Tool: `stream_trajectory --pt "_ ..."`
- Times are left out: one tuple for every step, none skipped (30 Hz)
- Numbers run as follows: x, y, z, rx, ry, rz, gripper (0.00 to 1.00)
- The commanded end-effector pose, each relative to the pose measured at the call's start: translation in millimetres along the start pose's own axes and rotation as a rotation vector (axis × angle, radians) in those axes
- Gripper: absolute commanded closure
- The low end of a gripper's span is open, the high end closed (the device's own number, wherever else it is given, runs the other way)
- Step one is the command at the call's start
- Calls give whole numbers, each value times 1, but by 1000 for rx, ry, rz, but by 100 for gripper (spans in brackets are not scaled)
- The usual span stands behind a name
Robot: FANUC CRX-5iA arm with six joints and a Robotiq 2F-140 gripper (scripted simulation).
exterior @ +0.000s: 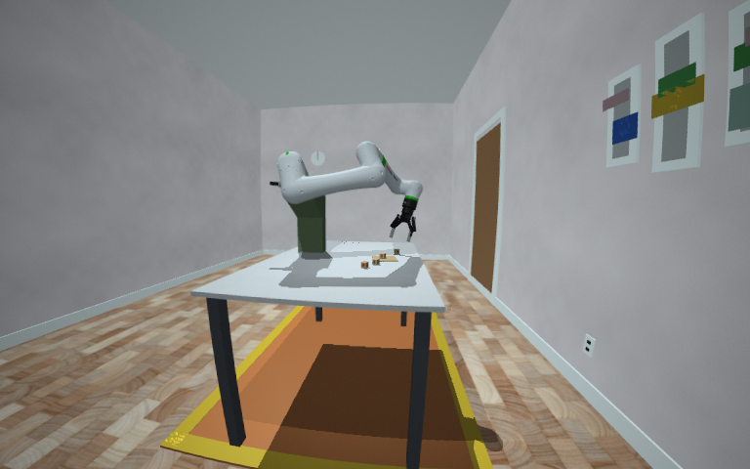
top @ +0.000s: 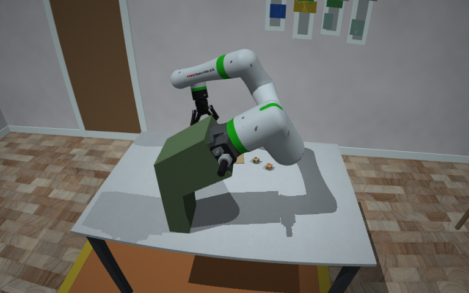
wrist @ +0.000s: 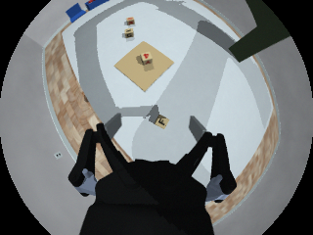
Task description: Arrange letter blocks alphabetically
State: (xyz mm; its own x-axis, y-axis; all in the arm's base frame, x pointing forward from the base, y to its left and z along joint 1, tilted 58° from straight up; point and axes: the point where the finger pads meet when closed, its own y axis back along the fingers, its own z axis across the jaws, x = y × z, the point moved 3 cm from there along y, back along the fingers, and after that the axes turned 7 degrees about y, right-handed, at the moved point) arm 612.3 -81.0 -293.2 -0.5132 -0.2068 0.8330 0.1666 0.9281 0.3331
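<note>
Hovering wide open and empty: gripper (wrist: pixel 155 179), directly over nearest block (wrist: pixel 158 119) off the mat. Beyond, lying on tan mat (wrist: pixel 156 69): one block (wrist: pixel 145 59); farther, two blocks (wrist: pixel 129 27) on table. Needing a straight, centred descent before closing.

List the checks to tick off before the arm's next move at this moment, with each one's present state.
1. Jaws of the gripper open, nothing held: ok.
2. Nearest block sits free on the table, below the jaws: ok.
3. Mat flat: ok.
4. Three lettered blocks on the mat: not ok; only one block is on it.
5. Letters readable: cannot tell.
6. Two far blocks off the mat: ok.
</note>
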Motion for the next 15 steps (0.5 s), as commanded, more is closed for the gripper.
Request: stream_trajectory --pt "14 11 -14 -34 70 -17 0" --pt "14 11 -14 -34 70 -17 0" --pt "18 15 -19 -45 93 -23 0" --pt "24 19 -24 -57 119 -31 0" --pt "29 23 -29 -69 146 -40 0" --pt "35 28 -34 -81 175 -50 0" --pt "42 32 -40 -93 205 -61 0" --pt "42 33 -40 -94 206 -62 0" --pt "42 33 -40 -94 206 -62 0" --pt "49 37 -46 -107 239 -75 0" --pt "57 43 -52 -120 275 -89 0" --pt "61 46 -55 -127 296 -99 0" --pt "65 48 -58 -133 312 -106 0" --pt "65 48 -58 -133 312 -106 0" --pt "74 54 -64 -146 351 -124 0"
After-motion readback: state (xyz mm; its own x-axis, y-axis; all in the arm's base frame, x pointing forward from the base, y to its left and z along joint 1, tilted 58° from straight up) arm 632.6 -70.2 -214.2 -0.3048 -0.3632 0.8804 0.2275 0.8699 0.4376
